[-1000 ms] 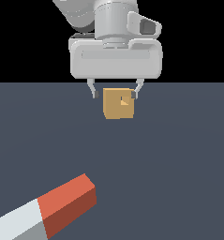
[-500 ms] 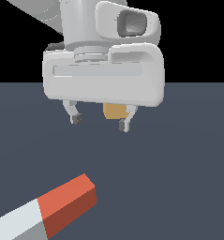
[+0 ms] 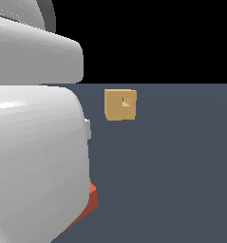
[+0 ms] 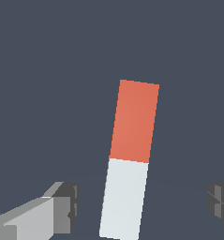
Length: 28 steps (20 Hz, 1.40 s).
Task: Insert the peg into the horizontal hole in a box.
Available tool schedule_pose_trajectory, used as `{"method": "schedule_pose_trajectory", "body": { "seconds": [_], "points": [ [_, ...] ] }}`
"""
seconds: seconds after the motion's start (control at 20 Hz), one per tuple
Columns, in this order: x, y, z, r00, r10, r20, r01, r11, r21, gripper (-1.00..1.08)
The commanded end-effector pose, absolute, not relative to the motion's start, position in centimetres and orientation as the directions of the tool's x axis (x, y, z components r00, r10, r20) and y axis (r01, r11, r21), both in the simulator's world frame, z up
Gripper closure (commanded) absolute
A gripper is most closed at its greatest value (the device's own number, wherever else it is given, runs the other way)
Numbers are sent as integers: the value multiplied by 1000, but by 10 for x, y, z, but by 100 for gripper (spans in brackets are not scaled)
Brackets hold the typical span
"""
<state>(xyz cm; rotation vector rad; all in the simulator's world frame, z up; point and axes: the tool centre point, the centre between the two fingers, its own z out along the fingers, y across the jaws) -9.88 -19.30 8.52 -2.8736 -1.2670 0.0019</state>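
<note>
The peg point(image 4: 130, 159) lies flat on the dark grey floor, one half red-orange, the other white. In the wrist view my gripper point(image 4: 141, 204) is open, its two fingers standing wide on either side of the peg's white half and apart from it. In the exterior view only the peg's red-orange end point(image 3: 89, 204) shows past the arm's white body point(image 3: 34, 156), which hides the fingers. The box point(image 3: 120, 104) is a tan cube farther back, with the small square hole point(image 3: 126, 102) in its near face.
The dark grey floor point(image 3: 172, 166) spreads around the peg and box. The arm's white body fills the exterior view's left.
The arm has come from over the box toward the camera and down over the peg. It now fills the exterior view's left and the box is uncovered.
</note>
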Motion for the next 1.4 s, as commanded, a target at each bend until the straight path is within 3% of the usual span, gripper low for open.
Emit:
{"method": "schedule_pose_trajectory", "body": {
  "seconds": [0.0,0.35,1.35],
  "points": [
    [-114,-204,78,718,696,-1,696,-718,0,-92],
    [-135,-218,69,769,639,-1,639,-769,1,-92],
    [-135,-217,21,769,639,0,639,-769,0,-92]
  ]
}}
